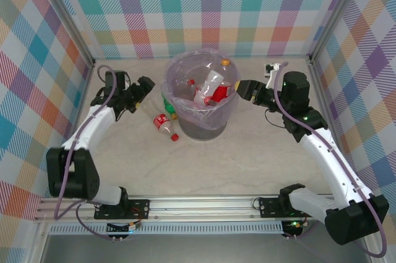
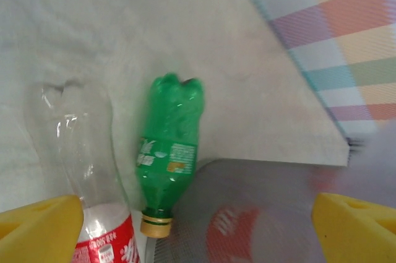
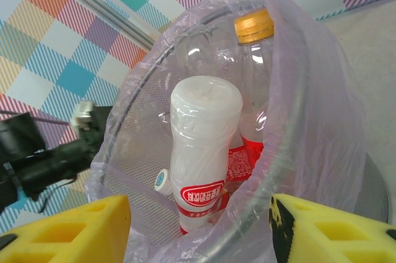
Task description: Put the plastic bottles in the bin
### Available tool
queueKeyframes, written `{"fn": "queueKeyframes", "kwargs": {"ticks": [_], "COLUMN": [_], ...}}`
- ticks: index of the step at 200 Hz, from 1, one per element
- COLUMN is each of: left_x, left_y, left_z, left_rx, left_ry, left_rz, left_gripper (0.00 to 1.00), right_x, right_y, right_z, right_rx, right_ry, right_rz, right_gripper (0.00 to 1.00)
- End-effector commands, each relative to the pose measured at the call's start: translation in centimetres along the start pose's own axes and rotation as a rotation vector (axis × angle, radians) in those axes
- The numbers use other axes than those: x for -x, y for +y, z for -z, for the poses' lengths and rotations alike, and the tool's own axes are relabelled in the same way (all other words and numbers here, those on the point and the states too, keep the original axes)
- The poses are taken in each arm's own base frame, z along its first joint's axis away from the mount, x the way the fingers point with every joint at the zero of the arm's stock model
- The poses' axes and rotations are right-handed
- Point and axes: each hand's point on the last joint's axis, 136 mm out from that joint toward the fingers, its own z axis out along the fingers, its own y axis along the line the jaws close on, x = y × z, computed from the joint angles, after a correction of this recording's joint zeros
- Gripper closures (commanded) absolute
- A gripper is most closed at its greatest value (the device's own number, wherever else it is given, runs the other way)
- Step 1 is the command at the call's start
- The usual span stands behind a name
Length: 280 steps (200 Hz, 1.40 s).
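Observation:
The bin (image 1: 201, 128), grey mesh lined with a lilac bag, stands mid-table and holds several plastic bottles. Among them are a white red-labelled one (image 3: 204, 145) and an orange-capped one (image 3: 253, 26). Two bottles lie on the table left of the bin (image 2: 266, 201): a green bottle (image 2: 168, 151) with its cap against the bin wall, and a clear red-labelled bottle (image 2: 93, 182). From above, the green bottle (image 1: 167, 103) and the red-labelled one (image 1: 164, 124) lie side by side. My left gripper (image 1: 147, 85) hovers open over them (image 2: 198, 232). My right gripper (image 1: 243, 88) is open at the bin's right rim (image 3: 201, 232), holding nothing.
Plaid walls close in the table (image 1: 260, 151) on three sides, and one wall's foot (image 2: 322, 90) runs just beyond the green bottle. Across the bin, the left arm (image 3: 49, 158) is dark against the wall. The near half of the table is bare.

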Motion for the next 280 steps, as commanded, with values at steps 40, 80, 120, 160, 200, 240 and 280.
{"fn": "queueKeyframes", "kwargs": {"ticks": [40, 80, 120, 160, 200, 240, 280], "left_x": [-0.5, -1.4, -2.9, -3.5, -3.4, -2.5, -1.0], "left_y": [6.1, 7.9, 9.0, 9.5, 9.5, 9.0, 7.2], "left_z": [-4.5, -6.6, -8.6, -9.3, -8.8, -7.3, -4.5], "left_rx": [0.165, 0.215, 0.228, 0.254, 0.269, 0.283, 0.276], "left_ry": [-0.039, -0.034, -0.002, 0.000, -0.015, -0.049, -0.108], "left_rz": [0.109, 0.121, 0.153, 0.148, 0.138, 0.108, 0.053], "left_gripper": [0.00, 0.00, 0.02, 0.13, 0.24, 0.34, 0.39], "right_x": [0.6, 0.5, 0.5, 0.3, 0.1, 0.0, 0.0], "right_y": [0.7, 0.7, 0.6, 0.2, 0.1, -0.2, -0.2], "right_z": [2.9, 2.8, 2.7, 1.8, 1.0, 0.7, 0.9], "right_rx": [-0.057, -0.055, -0.058, -0.051, -0.038, -0.046, -0.047], "right_ry": [-0.056, -0.051, -0.053, -0.025, -0.008, -0.002, -0.007], "right_rz": [0.085, 0.082, 0.073, 0.057, 0.043, 0.040, 0.044], "right_gripper": [0.37, 0.37, 0.37, 0.40, 0.43, 0.43, 0.43]}}
